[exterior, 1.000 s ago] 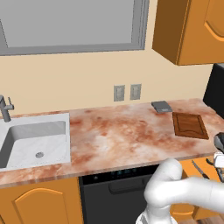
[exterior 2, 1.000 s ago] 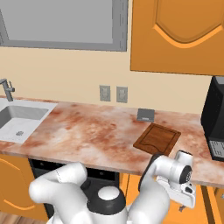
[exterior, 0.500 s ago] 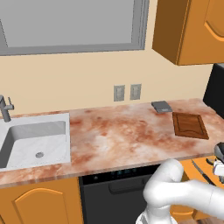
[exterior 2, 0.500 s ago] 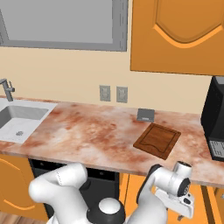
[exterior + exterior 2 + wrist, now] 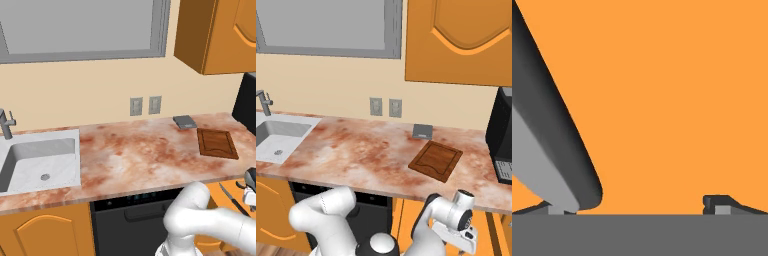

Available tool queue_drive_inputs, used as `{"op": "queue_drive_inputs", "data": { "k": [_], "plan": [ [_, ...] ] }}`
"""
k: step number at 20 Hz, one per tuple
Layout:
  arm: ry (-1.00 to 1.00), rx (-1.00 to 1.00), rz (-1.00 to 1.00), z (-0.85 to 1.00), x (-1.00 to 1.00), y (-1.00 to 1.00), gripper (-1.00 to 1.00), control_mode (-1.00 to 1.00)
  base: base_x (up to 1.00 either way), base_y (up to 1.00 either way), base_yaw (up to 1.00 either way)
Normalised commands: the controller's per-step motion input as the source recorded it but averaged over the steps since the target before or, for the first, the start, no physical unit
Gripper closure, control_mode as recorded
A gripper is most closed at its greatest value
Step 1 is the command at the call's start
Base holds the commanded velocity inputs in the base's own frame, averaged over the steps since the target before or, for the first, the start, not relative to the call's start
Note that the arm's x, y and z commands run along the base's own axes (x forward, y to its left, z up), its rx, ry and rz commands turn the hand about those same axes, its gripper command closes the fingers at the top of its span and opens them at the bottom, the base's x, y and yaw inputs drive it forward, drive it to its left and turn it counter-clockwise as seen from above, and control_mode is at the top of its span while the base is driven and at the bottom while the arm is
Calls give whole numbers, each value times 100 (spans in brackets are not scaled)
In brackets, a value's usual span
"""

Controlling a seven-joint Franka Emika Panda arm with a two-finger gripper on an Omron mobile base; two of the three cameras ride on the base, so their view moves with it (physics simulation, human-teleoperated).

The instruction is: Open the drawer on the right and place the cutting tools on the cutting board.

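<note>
So the drawer (image 5: 235,197) is pulled out under the right end of the counter (image 5: 140,155), and in the left base view you can see its orange inside with a thin dark knife-like blade (image 5: 231,199) lying diagonally in it, one of the cutting tools. The second tool I can't pick out from here. The gripper (image 5: 639,207) is down inside that drawer: the hand view has flat orange wood right in front of it, with a big grey, rounded, tapered object (image 5: 549,145) leaning in from the left, its end sitting right by the left fingertip. Too close up to say which tool that is, and I can't tell if it's actually touching. The two fingertips stand wide apart at the bottom of that view with nothing between them, so it's spread open and holding nothing. From the right base view the white hand (image 5: 456,227) hangs low below the counter edge, just right of the black dishwasher (image 5: 132,215). The cutting board (image 5: 436,160) is up on the counter, bare, dark reddish brown with its groove, toward the right end. Just behind it sits the small grey square pad (image 5: 422,131), near the wall outlets (image 5: 385,107). The black appliance (image 5: 502,142) is on the far right, and the sink (image 5: 35,160) with its faucet is way off at the left end.
</note>
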Motion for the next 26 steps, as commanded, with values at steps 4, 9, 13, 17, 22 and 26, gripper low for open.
{"op": "queue_drive_inputs", "data": {
  "k": [4, 9, 13, 17, 22, 26],
  "plan": [
    [0, 0, 0, -14, -45, -18, -100, -100, 0, 0, 0],
    [-2, 0, -2, -13, -85, -32, -100, -100, 0, 0, 0],
    [-4, 0, -2, -11, -92, -33, -100, -100, 0, 0, 0],
    [-5, 0, -1, -9, -69, -14, -100, -100, 0, 0, 0],
    [-9, 0, 0, 0, -30, 2, -100, -100, 0, 0, 0],
    [-15, 0, 0, 9, 2, 18, -100, -100, 0, 0, 0]
  ]
}}
